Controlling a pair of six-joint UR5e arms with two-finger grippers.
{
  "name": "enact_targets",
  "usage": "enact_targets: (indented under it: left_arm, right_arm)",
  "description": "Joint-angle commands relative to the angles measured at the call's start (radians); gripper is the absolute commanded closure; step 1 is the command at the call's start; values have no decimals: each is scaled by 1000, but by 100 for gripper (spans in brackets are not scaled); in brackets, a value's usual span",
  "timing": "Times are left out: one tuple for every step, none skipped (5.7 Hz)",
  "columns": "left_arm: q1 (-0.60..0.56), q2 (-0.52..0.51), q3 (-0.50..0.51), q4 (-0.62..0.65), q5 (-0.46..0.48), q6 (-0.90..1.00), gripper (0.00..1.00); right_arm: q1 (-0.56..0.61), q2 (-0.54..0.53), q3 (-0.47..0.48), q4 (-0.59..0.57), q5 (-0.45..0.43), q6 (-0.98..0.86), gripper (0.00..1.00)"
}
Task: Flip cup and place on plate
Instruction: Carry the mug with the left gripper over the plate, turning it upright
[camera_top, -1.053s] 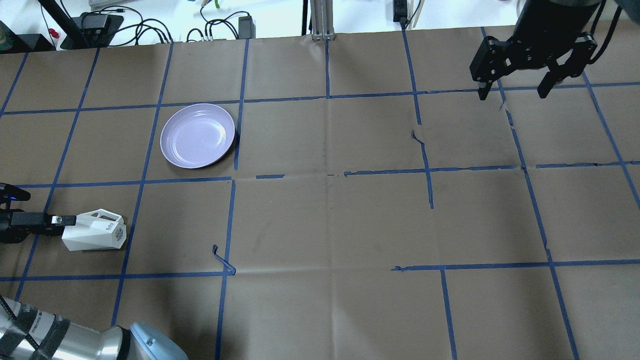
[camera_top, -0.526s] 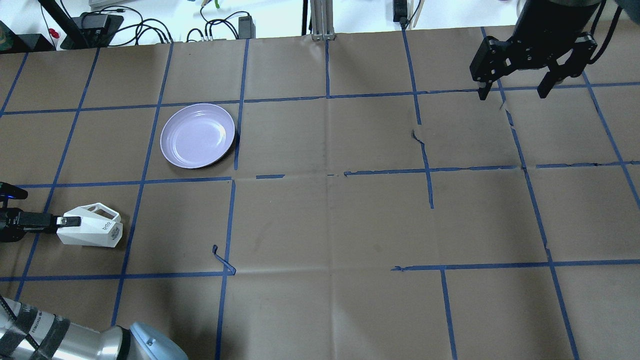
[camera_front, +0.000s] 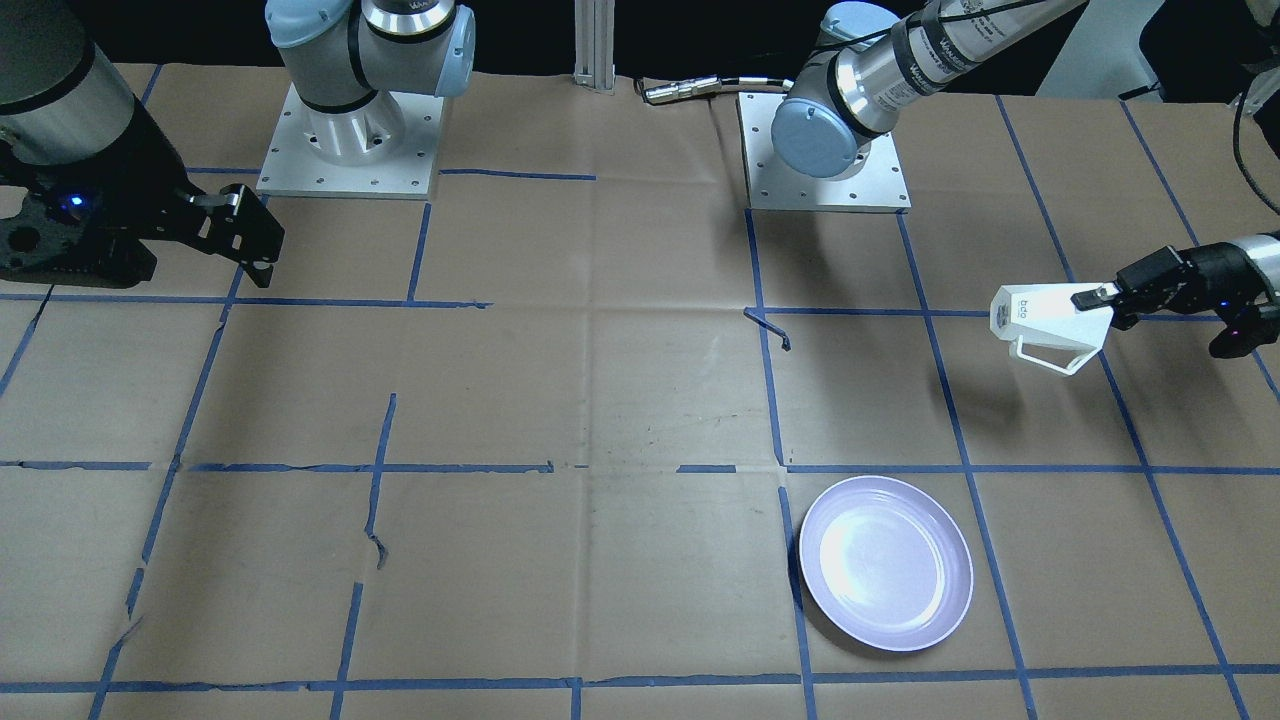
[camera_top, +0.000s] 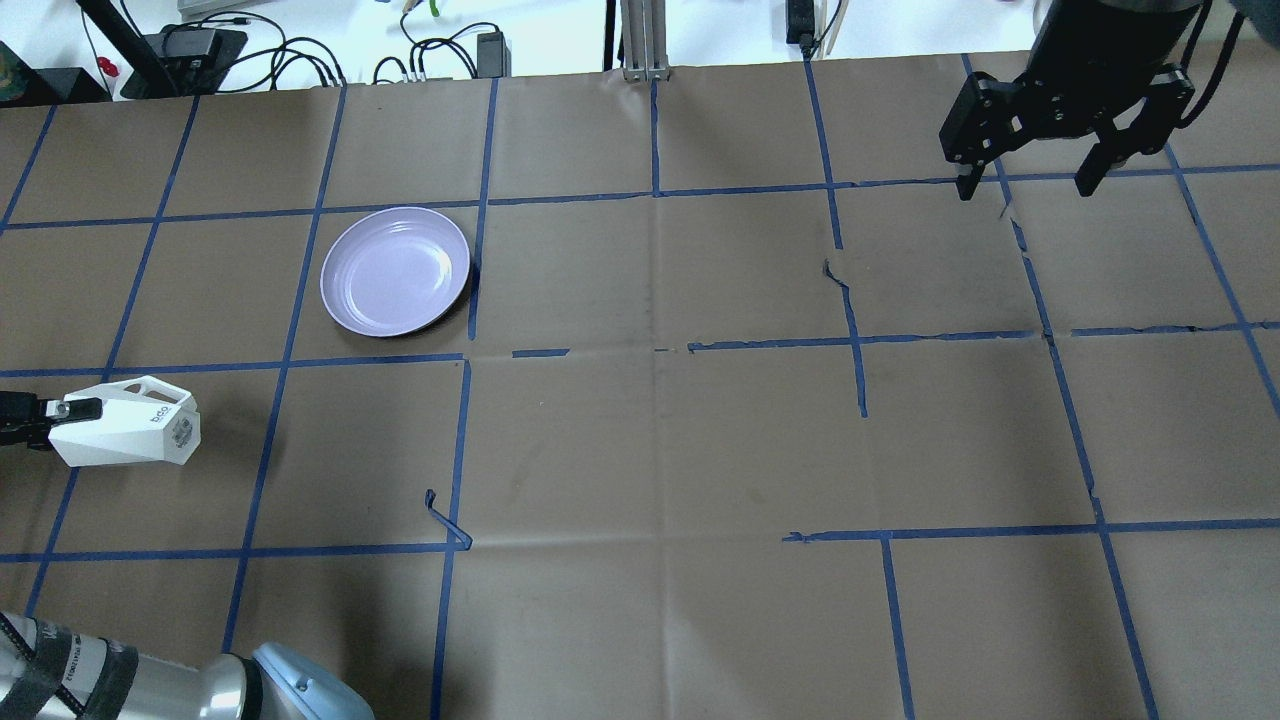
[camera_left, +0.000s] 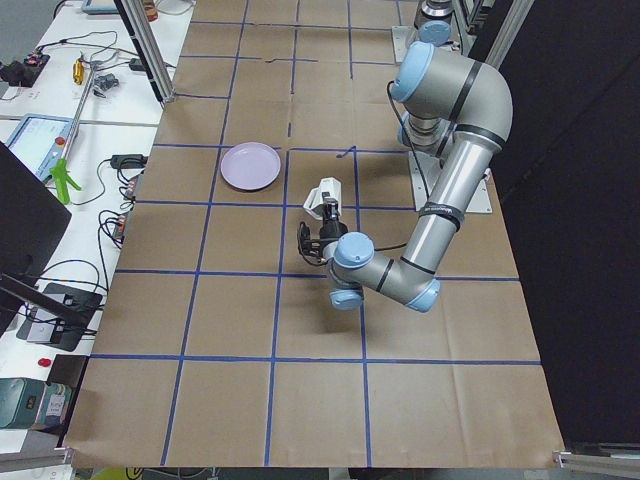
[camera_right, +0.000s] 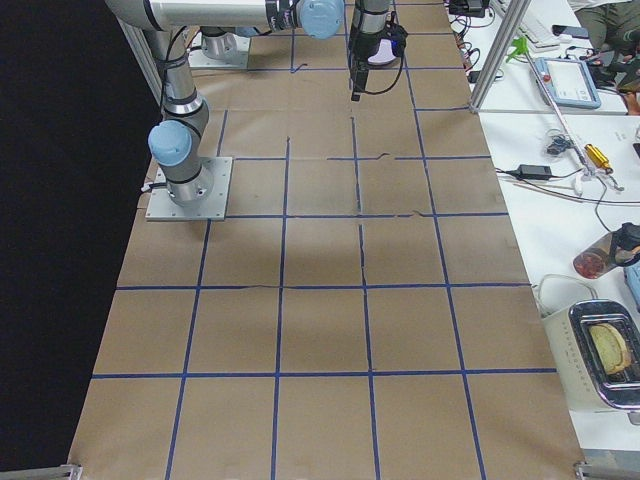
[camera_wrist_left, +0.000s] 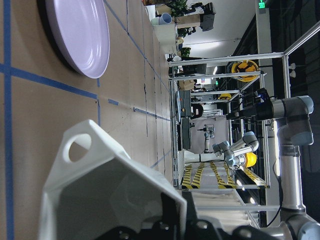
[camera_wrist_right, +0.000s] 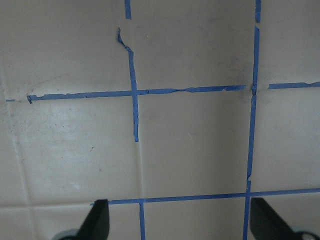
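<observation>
The white faceted cup (camera_top: 125, 435) lies on its side in the air, base toward the table's middle, handle toward the plate. My left gripper (camera_top: 72, 409) is shut on its rim at the table's left edge. Both also show in the front view, cup (camera_front: 1045, 320) and gripper (camera_front: 1092, 297), with the cup's shadow on the paper below. The left wrist view shows the cup (camera_wrist_left: 100, 195) close up. The lavender plate (camera_top: 395, 271) sits bare farther back, also in the front view (camera_front: 885, 563). My right gripper (camera_top: 1025, 188) hangs open and empty above the far right, fingertips (camera_wrist_right: 97, 220) over bare paper.
Brown paper with a blue tape grid (camera_top: 655, 350) covers the table. Loose tape curls stick up at the near left (camera_top: 445, 520) and the far right (camera_top: 835, 270). Cables and power bricks (camera_top: 300, 55) lie beyond the far edge. The arm bases (camera_front: 345, 130) stand at the robot's side.
My left gripper has lifted the cup higher above the paper. The right arm and the plate have not moved.
</observation>
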Motion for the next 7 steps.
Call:
enact_targets:
  left_arm:
    - [-36,125,4,-4,-59,-165,100]
    - [-116,184,36,105,-82,-336,100]
    - [-228,237,65,272,-76,-562,100]
    - [-345,268,72,485,14,-820,100]
    - [-476,302,75,658,83,-1023,100]
    - [-616,324,88,839,198,-1236,100]
    - [-751,339,96,975,357,-1347,100]
  right_arm:
    - [0,0,0,0,0,0,0]
    - [0,0,0,0,0,0,0]
    - [0,0,0,0,0,0,0]
    - [0,0,0,0,0,0,0]
    - [0,0,0,0,0,0,0]
    - [0,0,0,0,0,0,0]
    - [0,0,0,0,0,0,0]
